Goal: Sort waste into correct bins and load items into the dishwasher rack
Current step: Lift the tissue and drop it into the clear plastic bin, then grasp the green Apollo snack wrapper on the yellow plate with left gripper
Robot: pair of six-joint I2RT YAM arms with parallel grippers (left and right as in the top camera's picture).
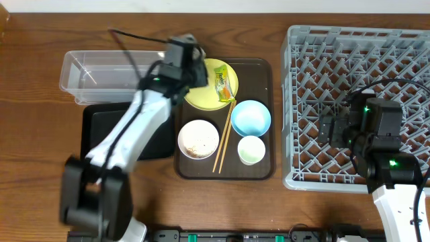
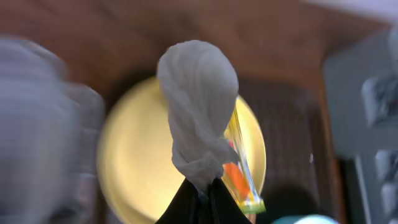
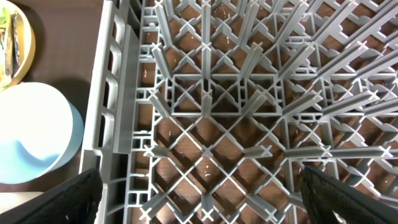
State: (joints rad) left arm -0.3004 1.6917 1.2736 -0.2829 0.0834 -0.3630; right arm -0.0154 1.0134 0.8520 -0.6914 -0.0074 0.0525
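Note:
My left gripper (image 2: 203, 188) is shut on the small white crumpled scrap (image 2: 198, 106) and holds it above the round yellow plate (image 2: 140, 162). The yellow-green snack wrapper (image 2: 241, 177) lies on that plate. In the overhead view the left gripper (image 1: 193, 62) is over the plate's (image 1: 209, 93) left edge, with the wrapper (image 1: 224, 84) to its right. The light blue bowl (image 1: 250, 117), the white bowl (image 1: 198, 138) with rice scraps, the pale cup (image 1: 251, 149) and the chopsticks (image 1: 224, 138) sit on the brown tray. My right gripper (image 1: 334, 128) is open and empty over the dishwasher rack (image 1: 356, 47).
The clear tub (image 1: 101, 70) stands at the back left, with the black tray (image 1: 101, 128) in front of it under my left arm. The dark brown serving tray (image 1: 265, 74) lies between them and the rack. The right wrist view shows the rack's lattice (image 3: 249, 93) and the blue bowl (image 3: 31, 134).

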